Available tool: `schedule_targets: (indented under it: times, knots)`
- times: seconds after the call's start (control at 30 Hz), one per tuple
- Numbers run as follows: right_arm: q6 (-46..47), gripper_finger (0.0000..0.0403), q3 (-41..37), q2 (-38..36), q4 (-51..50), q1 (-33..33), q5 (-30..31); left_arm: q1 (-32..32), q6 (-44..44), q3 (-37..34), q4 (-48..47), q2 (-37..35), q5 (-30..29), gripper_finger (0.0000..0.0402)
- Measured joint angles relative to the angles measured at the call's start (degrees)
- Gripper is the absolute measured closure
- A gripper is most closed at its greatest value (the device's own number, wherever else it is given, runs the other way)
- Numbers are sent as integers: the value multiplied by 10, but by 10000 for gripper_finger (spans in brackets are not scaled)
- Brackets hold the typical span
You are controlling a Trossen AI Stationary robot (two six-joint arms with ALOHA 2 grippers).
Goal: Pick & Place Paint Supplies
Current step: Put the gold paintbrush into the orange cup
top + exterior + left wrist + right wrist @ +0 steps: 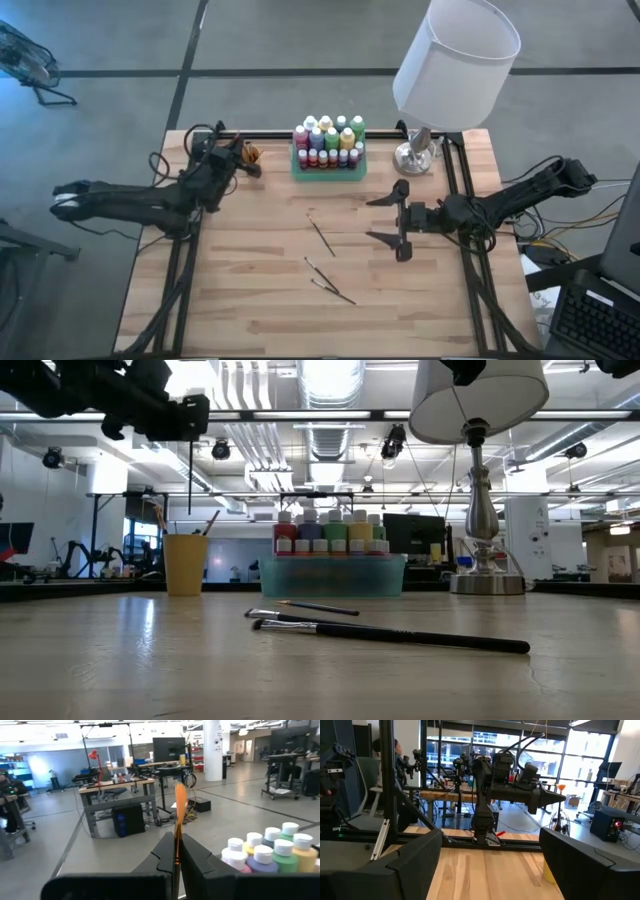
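Right now the left gripper (243, 157) hangs over the cup (251, 154) at the far left of the table (250, 290), its fingers pinched tight on a thin brush (179, 815) that stands upright between them, as the left wrist view shows. The risk is at the release: the cup mouth is small and already holds brushes (211, 522), so a brush let go off-centre or tilted could strike the rim, tip the cup, or fall onto the table. A release from too high could also let it bounce out.

The right gripper (400, 220) hovers near the right edge with its fingers spread wide and nothing between them. Three brushes (322, 238) lie loose near the table's middle, two of them (330, 288) close together; a grab at one could nudge or roll the other, and thin handles lying flat may slip from a wide claw as it closes.

The bottles (327, 140) stand packed in the tray (327, 173) at the far edge, just beside the lamp (420, 150). An arm swinging low past there could knock bottles or the lamp base.
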Motion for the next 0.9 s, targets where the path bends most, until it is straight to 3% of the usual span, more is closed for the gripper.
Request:
schedule_targets:
  times: [0.53,0.9]
  knots:
    - [2,115,0,0,-5,0,0,65,-52,-10,7,62,10,389]
    - [0,139,0,0,-16,0,0,88,-61,-130,213,96,54,389]
